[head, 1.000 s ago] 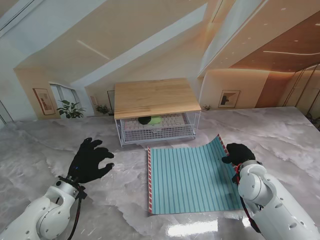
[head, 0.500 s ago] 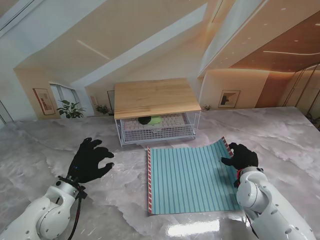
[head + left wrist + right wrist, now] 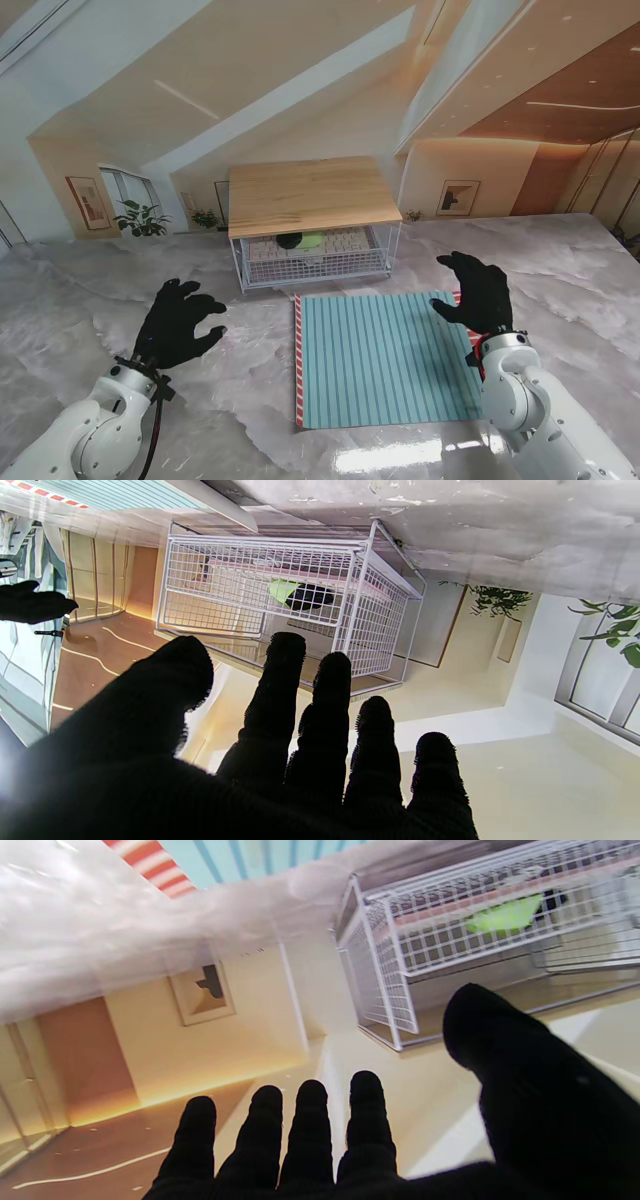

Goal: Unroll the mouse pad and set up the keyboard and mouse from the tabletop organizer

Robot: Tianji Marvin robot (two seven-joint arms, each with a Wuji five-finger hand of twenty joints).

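— Moved lately: right hand (image 3: 474,290) lifted off mouse pad (image 3: 383,357), corner now flat on table (image 3: 250,420). Left hand (image 3: 178,322) hovering, fingers (image 3: 280,690) spread, empty.

— Right fingers (image 3: 310,1120) likewise apart. Next, probably: keyboard (image 3: 345,242) (stiff, light; best taken by long edges) and mouse (image 3: 292,240), inside organizer (image 3: 310,195).

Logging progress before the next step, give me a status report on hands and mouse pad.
Left hand open, right hand open, both empty. Teal striped mouse pad flat on the marble table. Keyboard and mouse inside white wire organizer. Nothing in the way.
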